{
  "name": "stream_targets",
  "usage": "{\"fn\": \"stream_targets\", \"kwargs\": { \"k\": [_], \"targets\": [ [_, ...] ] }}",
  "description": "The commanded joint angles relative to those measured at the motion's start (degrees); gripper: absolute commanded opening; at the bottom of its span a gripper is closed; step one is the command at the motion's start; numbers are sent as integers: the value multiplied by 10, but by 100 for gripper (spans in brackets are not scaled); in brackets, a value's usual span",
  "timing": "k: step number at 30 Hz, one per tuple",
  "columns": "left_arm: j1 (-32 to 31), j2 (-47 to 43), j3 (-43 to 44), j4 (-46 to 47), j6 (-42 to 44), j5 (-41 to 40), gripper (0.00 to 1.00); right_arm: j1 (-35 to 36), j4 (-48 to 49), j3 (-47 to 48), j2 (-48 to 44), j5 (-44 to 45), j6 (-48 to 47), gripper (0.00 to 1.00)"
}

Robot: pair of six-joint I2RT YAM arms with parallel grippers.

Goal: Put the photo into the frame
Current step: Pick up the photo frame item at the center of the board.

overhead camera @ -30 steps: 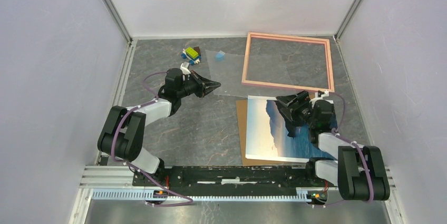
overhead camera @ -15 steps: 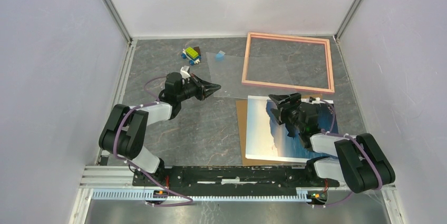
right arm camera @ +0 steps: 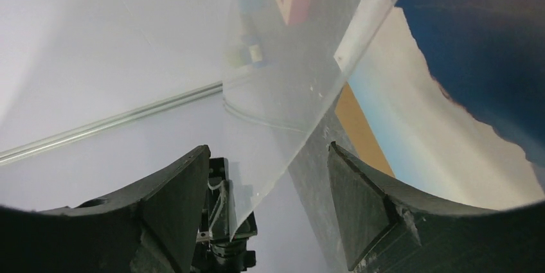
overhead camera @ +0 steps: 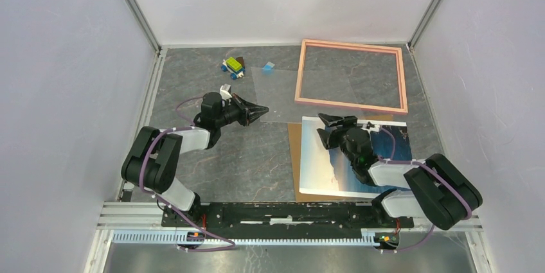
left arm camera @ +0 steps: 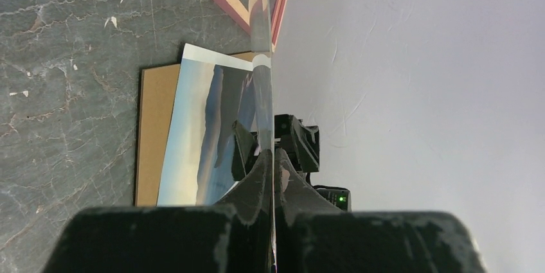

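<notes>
Probably a robotics lab cell; plain white walls, aluminium rail, grey tabletop.

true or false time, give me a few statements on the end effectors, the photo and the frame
1. The left end effector is shut on the thin transparent plastic sheet. True.
2. The large sea-and-cliffs paper photo already sits inside the pink thin-railed rectangular frame. False: it lies on the flat brown backing board, nearer the arms than the frame.
3. The right end effector is open. True; the right wrist view shows its fingers apart.
4. The small colourful toy blocks lie inside the frame. False: they lie outside it, to its left.
</notes>
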Motion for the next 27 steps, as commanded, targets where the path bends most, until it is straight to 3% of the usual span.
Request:
{"fn": "stream_targets", "kwargs": {
  "k": [1,3,5,8,10,15,19,27],
  "targets": [
    [-2,-5,-11,38,-29,19,2,-4,14,-1,-2,61,-10,73],
    [-1,-11,-13,31,-25,26,2,-33,6,-6,-22,34,-99,78],
    [3,-16,-13,26,-22,41,2,-72,-35,-2,-40,-5,-185,91],
    [11,-24,-13,26,-20,64,2,-149,36,-34,-53,-94,-283,98],
    [18,-23,-7,24,-17,90,2,-201,75,-35,-44,-171,-343,98],
    [29,-27,12,-1,11,144,2,-296,16,32,20,-346,-460,98],
    [30,-32,27,-48,57,163,2,-352,40,66,76,-436,-496,98],
    [32,-46,72,-214,203,185,2,-430,-21,154,174,-589,-577,91]
  ]
}}
